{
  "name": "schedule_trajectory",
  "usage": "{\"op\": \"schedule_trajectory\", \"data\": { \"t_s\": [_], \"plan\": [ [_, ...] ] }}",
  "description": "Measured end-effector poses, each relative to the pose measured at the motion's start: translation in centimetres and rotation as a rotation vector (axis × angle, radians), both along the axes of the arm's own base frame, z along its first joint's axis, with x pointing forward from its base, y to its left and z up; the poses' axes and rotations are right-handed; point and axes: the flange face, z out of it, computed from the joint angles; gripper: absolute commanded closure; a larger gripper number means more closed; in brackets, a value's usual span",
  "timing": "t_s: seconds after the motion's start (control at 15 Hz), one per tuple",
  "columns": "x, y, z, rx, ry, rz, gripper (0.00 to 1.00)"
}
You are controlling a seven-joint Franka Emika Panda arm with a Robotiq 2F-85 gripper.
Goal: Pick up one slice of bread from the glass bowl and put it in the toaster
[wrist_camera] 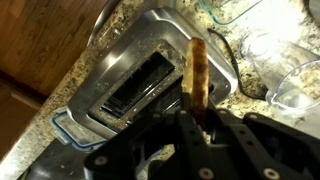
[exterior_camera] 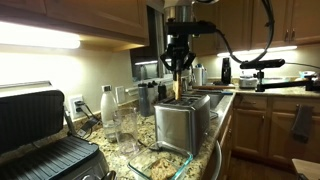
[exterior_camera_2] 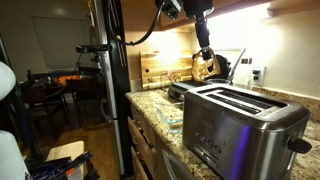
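Slice of bread [exterior_camera: 178, 88] hangs straight down from the tool [exterior_camera: 178, 68], pinched at its upper edge between the closed fingers, in the air just above the toaster [exterior_camera: 182, 122] on the counter [exterior_camera: 222, 118]. The glass bowl [exterior_camera: 150, 163] sits lower, beside the toaster. The slice's long axis is vertical, its free end pointing at the toaster's top. The wrist view shows the slice [wrist_camera: 197, 75] edge-on and off to one side of the slots [wrist_camera: 140, 85]. It probably needs a short sideways shift, perhaps a slight twist, before lowering.
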Motion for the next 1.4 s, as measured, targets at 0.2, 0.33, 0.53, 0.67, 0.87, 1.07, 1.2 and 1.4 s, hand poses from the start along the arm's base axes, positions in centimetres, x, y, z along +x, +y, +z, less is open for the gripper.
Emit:
{"op": "schedule_trajectory", "data": {
  "t_s": [0.2,0.33,0.53,0.67,0.87,1.07,1.2,1.4],
  "plan": [
    [-0.6,-2.7,-0.5,0.011,0.002,-0.088,0.95],
    [-1.0,-4.5,-1.1,0.019,0.008,-0.145,0.95],
    [-1.7,-6.6,-2.1,0.031,0.019,-0.225,0.95],
    [-2.1,-7.4,-2.7,0.041,0.022,-0.29,0.95],
    [-2.2,-7.8,-2.8,0.053,0.008,-0.378,0.95],
    [-2.2,-7.8,-2.9,0.062,-0.001,-0.437,0.95],
    [-2.1,-7.8,-3.1,0.065,-0.003,-0.461,0.95],
    [-1.9,-7.8,-3.4,0.07,-0.006,-0.484,0.95]
  ]
}}
